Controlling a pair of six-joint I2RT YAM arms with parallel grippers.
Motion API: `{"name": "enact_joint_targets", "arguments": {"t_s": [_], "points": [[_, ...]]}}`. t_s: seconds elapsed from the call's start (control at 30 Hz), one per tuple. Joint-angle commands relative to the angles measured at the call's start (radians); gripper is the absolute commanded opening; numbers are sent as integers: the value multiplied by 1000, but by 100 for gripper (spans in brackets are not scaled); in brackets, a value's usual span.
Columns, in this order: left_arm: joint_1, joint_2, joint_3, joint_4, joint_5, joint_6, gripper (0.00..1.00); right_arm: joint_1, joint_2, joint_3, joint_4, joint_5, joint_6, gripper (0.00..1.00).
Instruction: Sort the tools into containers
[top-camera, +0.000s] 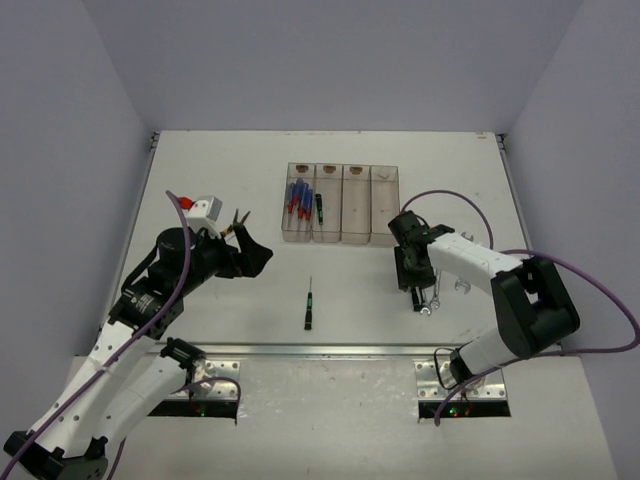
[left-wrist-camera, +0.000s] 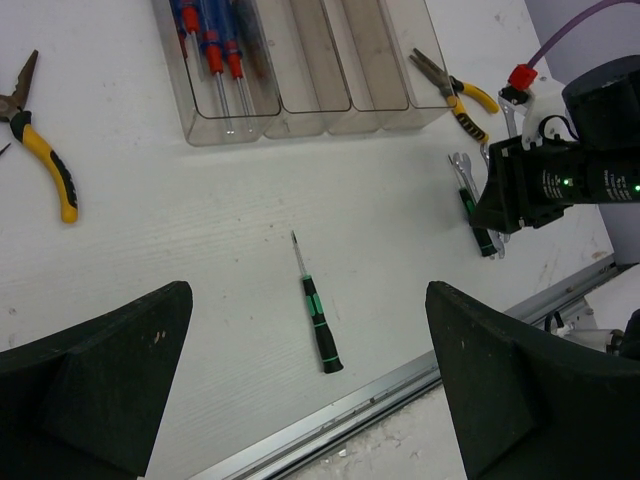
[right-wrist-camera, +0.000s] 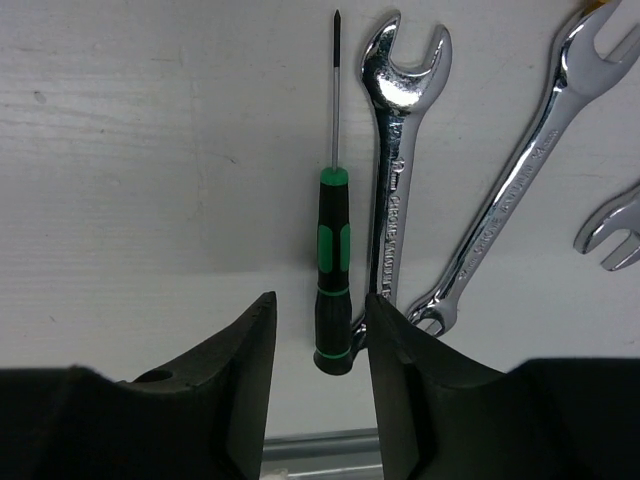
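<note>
Two jaws of your right end effector (right-wrist-camera: 320, 305) stood narrowly astride the black-and-green screwdriver (right-wrist-camera: 333, 250) handle, not gripping it. Your left end effector (left-wrist-camera: 308, 300) gaped wide, holding nothing.

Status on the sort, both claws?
Left claw open, empty, hovering. Right claw straddles black-green screwdriver handle, not yet clamped. Wrench lies tight beside the handle, may snag.
</note>
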Motion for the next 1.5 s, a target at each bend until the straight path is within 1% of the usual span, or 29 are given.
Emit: {"name": "enact_joint_targets", "arguments": {"t_s": [0.0, 0.07, 0.13, 0.23, 0.3, 0.4, 0.47, 0.53, 0.67, 0.7, 0.8, 0.87, 0.93, 1.0, 1.13, 1.2, 1.3, 1.33, 1.37, 1.43, 1.47], "points": [[-4, -6, -2, 50, 14, 3, 100, -17, 42, 9, 63, -4, -13, 38], [-4, -4, -2, 51, 16, 4, 100, -20, 67, 6, 75, -12, -16, 35], [-4, -3, -2, 52, 18, 4, 100, -20, 95, 7, 87, -36, -19, 27], [-3, -1, -2, 52, 20, 4, 100, -20, 107, 0, 110, -65, -18, 20], [-4, 0, -2, 52, 22, 6, 100, -20, 104, -2, 111, -62, -10, 8], [-4, 2, -3, 54, 26, 6, 100, -19, 81, 5, 89, -39, 1, 1], [-4, 3, -3, 55, 27, 7, 100, -17, 42, 12, 67, -43, 8, 0], [-4, 3, -3, 55, 27, 7, 100, -12, -47, 15, 67, -92, 10, 0], [-4, 6, -3, 56, 24, 6, 100, -11, -182, 29, 104, -332, 9, 0], [-4, 5, -3, 56, 22, 6, 100, -11, -200, 41, 116, -343, 12, 0], [-4, 10, -5, 56, 17, 4, 100, -12, -212, 138, 175, -504, 52, 0], [-4, 20, -3, 56, 15, 4, 100, -6, -139, 209, 201, -559, 66, 0], [-3, 32, -2, 55, 16, 5, 100, 3, -42, 326, 231, -579, 101, 0], [-4, 39, -2, 51, 17, 6, 100, 14, 68, 396, 251, -565, 126, 0], [-4, 34, -2, 50, 10, 4, 100, 25, 196, 512, 324, -524, 211, 0], [-4, 33, -3, 50, 6, 3, 100, 32, 308, 635, 295, -487, 232, 0], [-6, 37, -3, 50, 9, 4, 100, 33, 407, 758, 244, -431, 234, 0], [-6, 39, -2, 50, 10, 4, 100, 33, 466, 828, 211, -414, 227, 0], [-5, 38, -2, 49, 10, 4, 100, 32, 506, 880, 181, -388, 217, 3], [-4, 34, -2, 50, 9, 4, 100, 32, 562, 976, 113, -360, 206, 13], [-4, 34, -2, 50, 9, 4, 100, 33, 582, 988, 109, -358, 206, 16]]}}
